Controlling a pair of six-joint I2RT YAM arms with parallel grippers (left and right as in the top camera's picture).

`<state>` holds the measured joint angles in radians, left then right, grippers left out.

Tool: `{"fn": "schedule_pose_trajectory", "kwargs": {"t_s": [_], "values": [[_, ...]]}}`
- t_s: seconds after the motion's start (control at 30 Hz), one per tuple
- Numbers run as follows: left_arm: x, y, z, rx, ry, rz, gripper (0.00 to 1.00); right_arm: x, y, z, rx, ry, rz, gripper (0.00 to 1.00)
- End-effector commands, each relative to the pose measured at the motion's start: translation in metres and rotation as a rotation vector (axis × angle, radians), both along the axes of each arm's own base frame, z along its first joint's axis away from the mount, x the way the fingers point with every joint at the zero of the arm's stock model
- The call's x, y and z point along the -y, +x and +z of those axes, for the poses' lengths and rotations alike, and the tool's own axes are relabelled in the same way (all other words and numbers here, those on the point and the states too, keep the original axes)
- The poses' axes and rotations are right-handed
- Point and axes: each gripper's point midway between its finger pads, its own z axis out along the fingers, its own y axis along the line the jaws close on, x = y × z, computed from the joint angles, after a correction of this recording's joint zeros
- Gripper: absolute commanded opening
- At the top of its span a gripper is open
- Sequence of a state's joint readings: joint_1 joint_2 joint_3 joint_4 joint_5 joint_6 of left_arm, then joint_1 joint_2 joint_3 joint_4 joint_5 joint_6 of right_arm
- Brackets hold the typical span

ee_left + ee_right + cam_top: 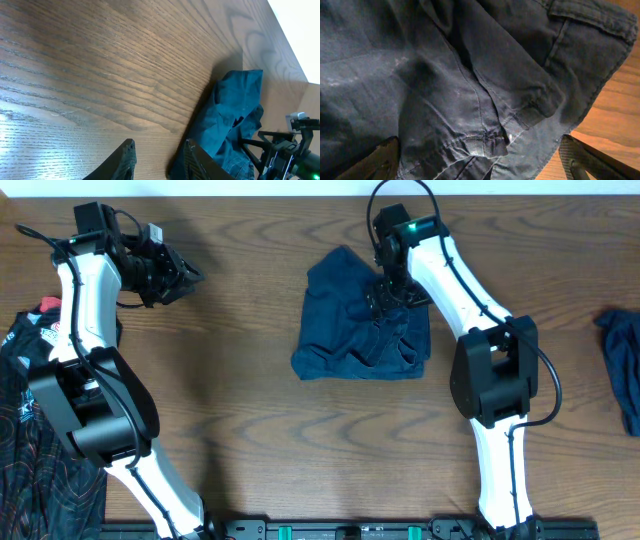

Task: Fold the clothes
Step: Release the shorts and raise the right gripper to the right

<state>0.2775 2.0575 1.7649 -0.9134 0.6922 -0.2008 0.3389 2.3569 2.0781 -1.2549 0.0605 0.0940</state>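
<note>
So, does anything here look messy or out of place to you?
The blue garment in the middle lies bunched and creased, not flat, with the right end effector open over it. A black jersey sprawls at the left edge, another blue cloth at the right edge.

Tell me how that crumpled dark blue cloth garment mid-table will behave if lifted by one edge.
The crumpled dark blue cloth garment would probably hang limp: it lies in soft folds. Pushed, it likely bunches rather than slides on the brown wooden table. Its thick stitched hems may hang lowest.
</note>
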Motion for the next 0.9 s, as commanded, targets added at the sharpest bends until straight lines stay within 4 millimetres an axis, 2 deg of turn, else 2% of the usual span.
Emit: {"fn": "schedule_pose_trajectory", "kwargs": {"t_s": [0.0,0.1,0.13,0.17,0.2,0.4,0.53,0.63,0.87], "values": [[0.001,-0.001,-0.003,0.000,0.007,-0.020,0.34,-0.008,-0.002,-0.003,-0.015,0.046,-0.019,0.99],[0.001,-0.003,-0.003,-0.009,0.004,-0.021,0.34,-0.009,0.001,-0.003,-0.001,0.054,-0.059,0.71],[0.002,-0.004,-0.003,-0.012,0.003,-0.022,0.34,-0.006,0.003,-0.003,0.006,0.045,-0.088,0.76],[0.002,-0.005,-0.004,-0.013,0.005,-0.027,0.34,0.001,0.006,-0.003,0.017,0.027,-0.127,0.89],[0.002,-0.006,-0.004,-0.012,0.008,-0.038,0.34,0.010,0.009,-0.002,0.026,0.016,-0.168,0.96],[0.003,-0.010,-0.005,-0.011,0.016,-0.064,0.35,0.042,0.004,0.019,-0.050,0.139,-0.282,0.99],[0.003,-0.009,-0.005,-0.009,0.017,-0.064,0.35,0.057,-0.012,0.016,-0.156,0.225,-0.312,0.99],[0.003,-0.009,-0.005,-0.007,0.018,-0.067,0.35,0.055,-0.025,0.006,-0.222,0.293,-0.293,0.99],[0.003,-0.010,-0.005,-0.008,0.018,-0.070,0.34,0.020,-0.048,-0.038,-0.304,0.482,-0.255,0.99]]}}
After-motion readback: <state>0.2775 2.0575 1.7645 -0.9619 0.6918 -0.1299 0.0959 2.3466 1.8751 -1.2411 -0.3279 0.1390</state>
